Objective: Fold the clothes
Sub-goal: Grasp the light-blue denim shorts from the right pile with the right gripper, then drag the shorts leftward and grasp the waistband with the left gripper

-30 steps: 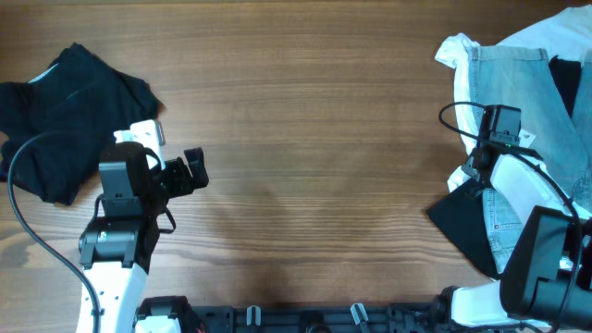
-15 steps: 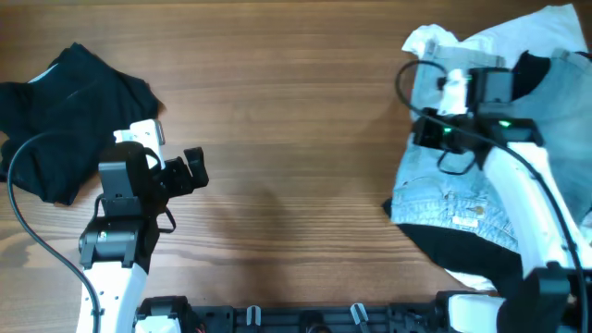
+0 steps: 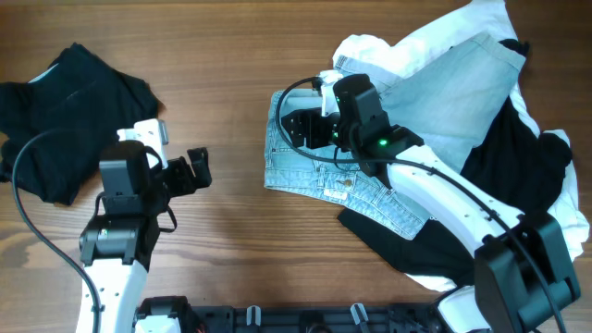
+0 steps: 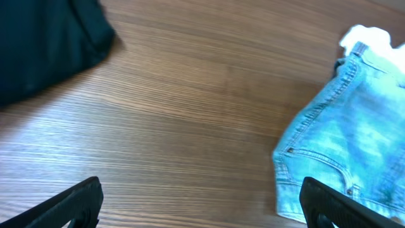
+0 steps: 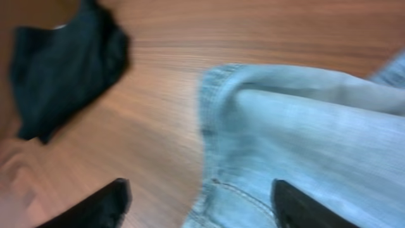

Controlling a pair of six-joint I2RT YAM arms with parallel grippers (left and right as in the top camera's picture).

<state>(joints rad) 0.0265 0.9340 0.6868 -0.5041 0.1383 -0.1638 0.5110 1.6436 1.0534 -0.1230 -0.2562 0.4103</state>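
Observation:
The light-blue denim shorts [image 3: 314,176] lie spread near the table's middle, trailing back into a heap of clothes at the right: a white shirt [image 3: 407,51] and a black tee [image 3: 518,166]. My right gripper [image 3: 294,129] hovers over the shorts' left edge with its jaws open. In the right wrist view the denim [image 5: 304,120] lies loose under and between the wide fingers [image 5: 95,209]. Another black tee [image 3: 65,102] lies crumpled at the far left. My left gripper [image 3: 196,169] stands open over bare wood left of the shorts [image 4: 342,145], holding nothing.
The wooden table [image 3: 231,55] shows bare between the left black tee [image 4: 44,44] and the shorts. A corner of white cloth [image 4: 367,35] peeks beyond the shorts' waistband. The arms' bases and a black rail [image 3: 305,319] line the front edge.
My right arm swept left from the right edge, dragging the shorts and the heap toward the middle, then its jaws opened and let the denim go. The left arm stayed still.

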